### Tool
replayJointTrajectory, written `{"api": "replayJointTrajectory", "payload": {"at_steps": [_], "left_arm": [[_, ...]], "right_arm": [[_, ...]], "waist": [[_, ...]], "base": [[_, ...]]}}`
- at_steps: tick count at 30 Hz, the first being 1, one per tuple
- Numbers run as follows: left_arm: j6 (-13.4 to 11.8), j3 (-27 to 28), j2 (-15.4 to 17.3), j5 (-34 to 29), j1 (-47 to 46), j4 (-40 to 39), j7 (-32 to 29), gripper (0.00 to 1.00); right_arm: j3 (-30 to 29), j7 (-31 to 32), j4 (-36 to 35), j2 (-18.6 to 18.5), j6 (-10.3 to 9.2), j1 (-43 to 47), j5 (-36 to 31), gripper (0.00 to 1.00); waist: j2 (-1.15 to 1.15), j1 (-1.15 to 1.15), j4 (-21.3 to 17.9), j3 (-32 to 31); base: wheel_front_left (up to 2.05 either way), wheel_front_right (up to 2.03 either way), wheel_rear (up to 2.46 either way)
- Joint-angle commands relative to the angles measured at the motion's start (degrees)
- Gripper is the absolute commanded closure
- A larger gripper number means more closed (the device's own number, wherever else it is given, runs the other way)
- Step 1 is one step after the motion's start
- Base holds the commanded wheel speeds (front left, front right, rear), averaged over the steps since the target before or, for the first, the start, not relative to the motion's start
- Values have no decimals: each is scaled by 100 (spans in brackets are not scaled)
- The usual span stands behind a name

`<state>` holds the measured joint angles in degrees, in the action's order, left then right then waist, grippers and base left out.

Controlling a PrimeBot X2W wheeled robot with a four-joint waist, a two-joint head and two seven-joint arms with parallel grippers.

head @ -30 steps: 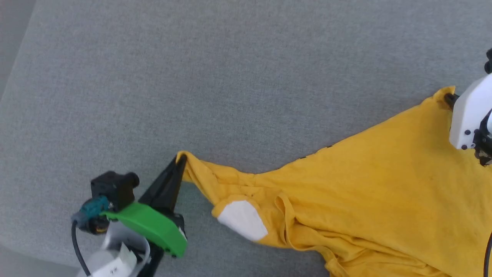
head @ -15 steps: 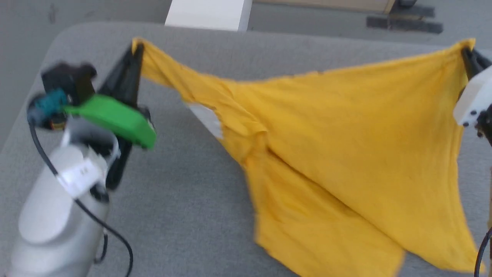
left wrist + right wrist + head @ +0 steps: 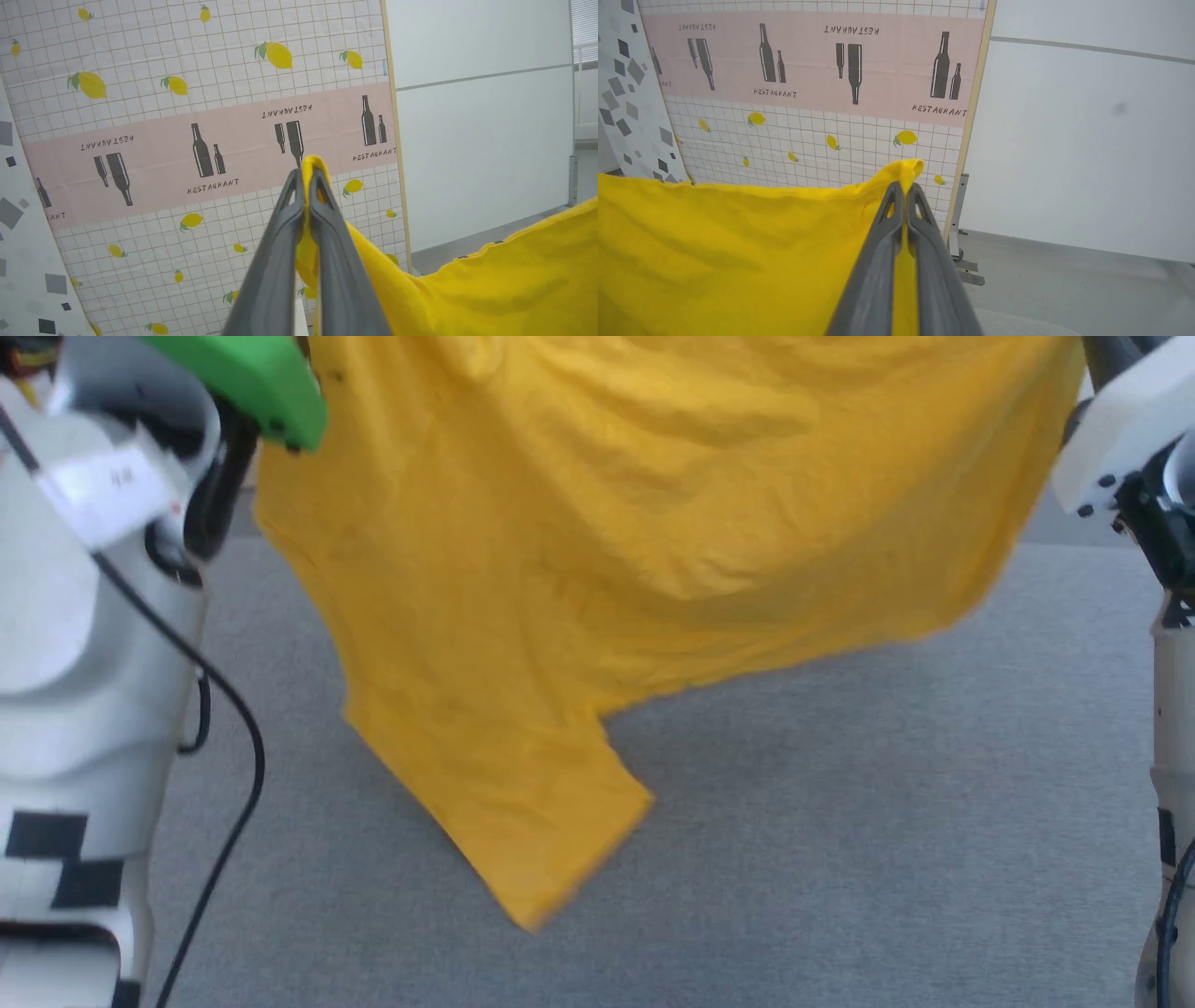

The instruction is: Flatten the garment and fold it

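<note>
The garment (image 3: 597, 569) is a bright yellow T-shirt, hanging spread in the air between my two grippers above the grey table (image 3: 840, 859). Its plain side faces the head camera, and one sleeve (image 3: 523, 821) dangles lowest. In the left wrist view my left gripper (image 3: 306, 179) is shut on a bunched corner of the garment (image 3: 514, 280), which trails off to the right. My right gripper (image 3: 903, 189) is likewise shut on a corner, and the garment (image 3: 714, 256) stretches away to its left. The left arm's green-capped wrist (image 3: 252, 373) and the right arm's white wrist (image 3: 1120, 420) flank the cloth.
A backdrop panel (image 3: 210, 140) printed with lemons and bottles stands beyond the table, with a white wall (image 3: 476, 116) beside it. A black cable (image 3: 233, 728) loops down from my left forearm. The panel's stand foot (image 3: 957, 242) rests on the grey floor.
Both grippers have raised the garment from lying stretched on the table to hanging free in the air. The head camera's view has shifted as well.
</note>
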<state>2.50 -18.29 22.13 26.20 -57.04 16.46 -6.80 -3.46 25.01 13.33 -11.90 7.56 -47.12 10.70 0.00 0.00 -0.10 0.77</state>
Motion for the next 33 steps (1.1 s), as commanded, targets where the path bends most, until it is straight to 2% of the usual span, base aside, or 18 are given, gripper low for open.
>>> {"api": "replayJointTrajectory", "payload": {"at_steps": [1,11,18,24,28,33], "left_arm": [[45,-22,-1,-38,-235,79,-38,100],[209,-176,-56,15,-1506,693,-672,100],[284,-293,-15,106,-1766,833,-1069,100],[145,-249,98,-174,-2290,811,-686,100],[15,-144,106,-368,-2889,946,-190,100],[-11,-105,89,-512,-3607,1222,169,100]], "right_arm": [[67,-12,59,-4,-8,-131,37,100],[600,286,333,-68,-8,-824,167,100],[668,620,518,13,-8,-1176,210,100],[597,652,808,200,-8,-1788,-41,100],[555,371,1125,384,-8,-2415,-310,100],[312,-58,1569,513,-8,-3114,-593,100]], "waist": [[0,0,-212,-251],[0,0,-417,-406],[0,0,-596,41],[0,0,-827,1039],[0,0,-972,1634],[0,0,-949,2153]], "base": [[0,0,0],[0,0,0],[0,0,0],[0,0,0],[0,0,0],[0,0,0]]}}
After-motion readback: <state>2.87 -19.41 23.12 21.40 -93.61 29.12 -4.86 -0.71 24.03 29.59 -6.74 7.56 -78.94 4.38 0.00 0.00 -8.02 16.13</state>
